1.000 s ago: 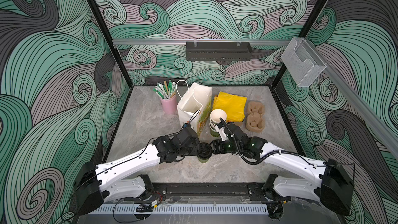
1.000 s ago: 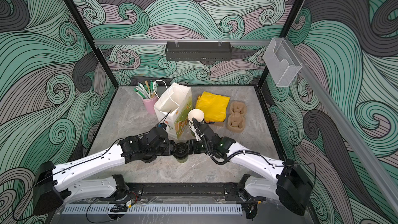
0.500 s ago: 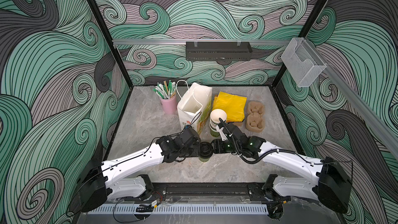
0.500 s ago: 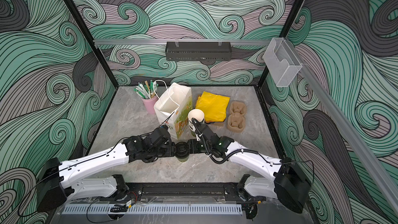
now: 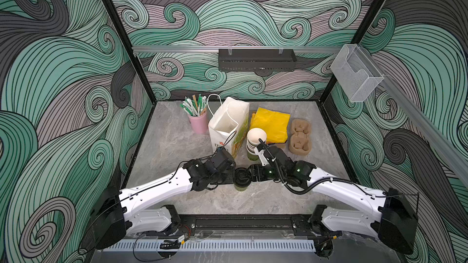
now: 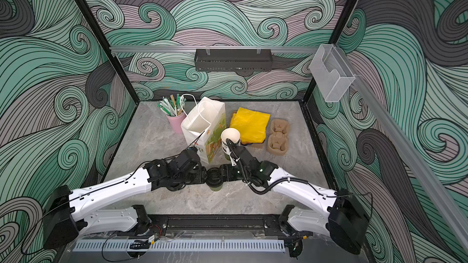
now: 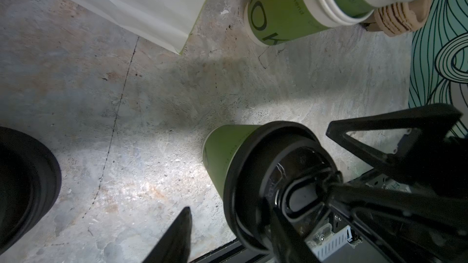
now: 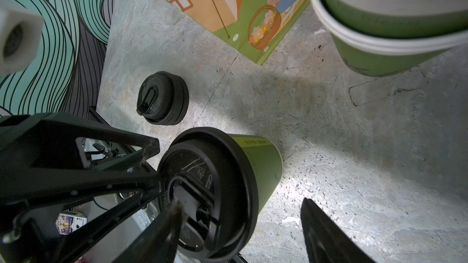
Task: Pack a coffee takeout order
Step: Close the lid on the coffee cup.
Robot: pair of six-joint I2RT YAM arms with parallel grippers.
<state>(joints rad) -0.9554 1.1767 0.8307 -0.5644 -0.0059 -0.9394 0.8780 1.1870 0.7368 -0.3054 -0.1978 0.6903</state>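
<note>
1. Cup (image 5: 241, 182) upright, lidded, front-centre on table (image 5: 177, 148).
2. Left gripper (image 5: 232, 176): jaws spread at rim of lid (image 7: 243, 170).
3. Right gripper (image 8: 241, 202): jaws spread, one finger (image 8: 169, 221) atop the lid, other clear.
4. Carrier (image 5: 300, 136) and yellow sheet (image 5: 272, 122) well back, right, side by side.

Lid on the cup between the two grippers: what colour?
Black lid on a green cup; clearest in the right wrist view.

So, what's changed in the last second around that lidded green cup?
Barely anything. Both arms shifted slightly in place; the left hand and right hand still meet, jaws apart, over the green paper cup with black plastic lid. Nothing taken or let go. Cup, white paper bag, bright-yellow sheet and tan moulded-pulp carrier stayed put.
</note>
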